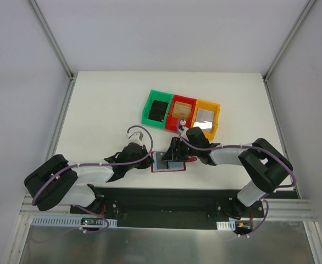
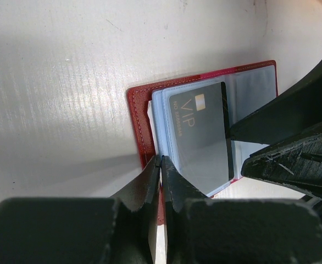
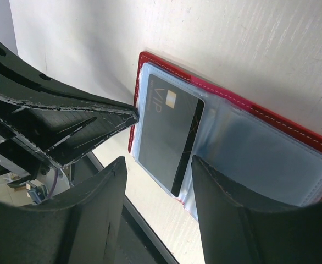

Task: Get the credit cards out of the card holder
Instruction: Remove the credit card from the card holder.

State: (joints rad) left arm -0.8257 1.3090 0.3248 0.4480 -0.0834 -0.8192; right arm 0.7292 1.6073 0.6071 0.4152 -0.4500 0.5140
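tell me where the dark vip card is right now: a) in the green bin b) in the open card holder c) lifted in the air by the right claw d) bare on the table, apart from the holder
b: the dark VIP card lies in the blue-grey sleeve of the open card holder, with the right claw open astride its near end and not lifting it.
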